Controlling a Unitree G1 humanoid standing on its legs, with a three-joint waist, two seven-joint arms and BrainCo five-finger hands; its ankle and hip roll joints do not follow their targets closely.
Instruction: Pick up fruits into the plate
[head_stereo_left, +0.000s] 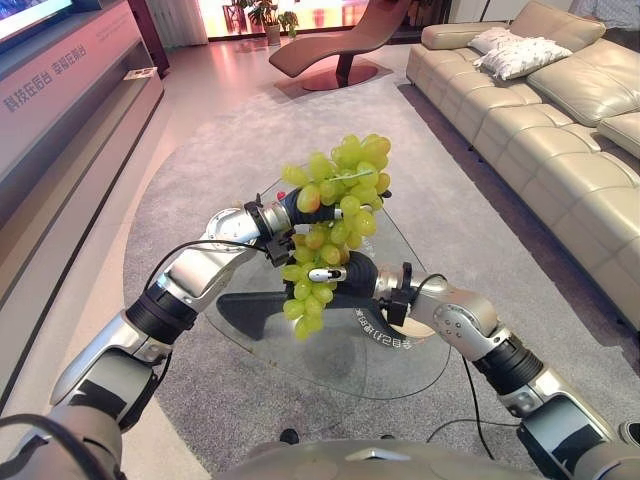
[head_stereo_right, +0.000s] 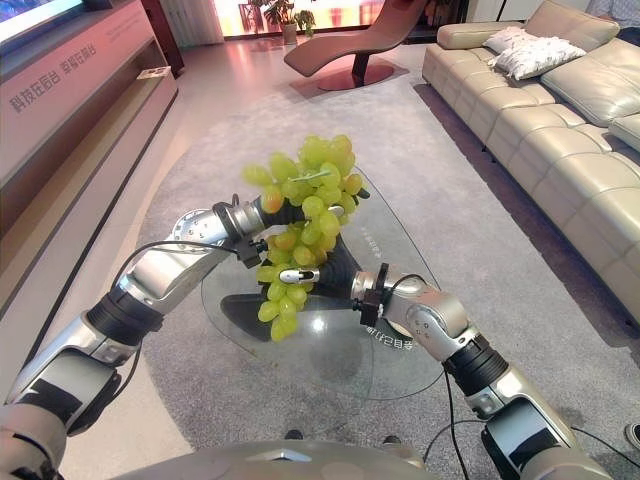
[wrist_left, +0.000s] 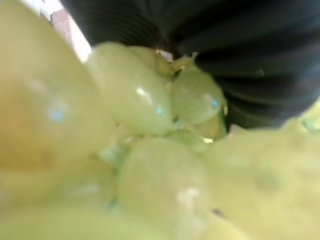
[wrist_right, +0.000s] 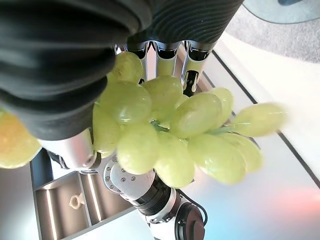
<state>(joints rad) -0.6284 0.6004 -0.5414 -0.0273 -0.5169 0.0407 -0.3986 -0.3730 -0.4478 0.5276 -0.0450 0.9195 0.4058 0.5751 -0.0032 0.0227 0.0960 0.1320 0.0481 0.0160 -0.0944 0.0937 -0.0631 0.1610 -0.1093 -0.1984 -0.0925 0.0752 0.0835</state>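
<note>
Both hands meet at one bunch of green grapes (head_stereo_left: 335, 215), held in the air above the glass table (head_stereo_left: 400, 360). Right hand (head_stereo_left: 352, 272) enters from the lower right. Its dark ribbed cover sits against the lower half of the bunch, and one silver finger lies across the grapes there. In the right wrist view its fingers (wrist_right: 192, 62) reach past the fruit with grapes packed against the palm, and they appear curled around the lower cluster. Left hand (head_stereo_left: 300, 205) enters from the lower left and meets the upper half of the bunch. Its fingers are buried among the grapes, closed on the bunch. In the left wrist view the grapes press directly against the dark cover.

Position of the bunch: over the middle of the table, its lowest grapes hanging clear of the glass. A grey rug (head_stereo_left: 200, 170) lies beneath the table. A beige sofa (head_stereo_left: 560, 110) stands along the rug's far right side.
</note>
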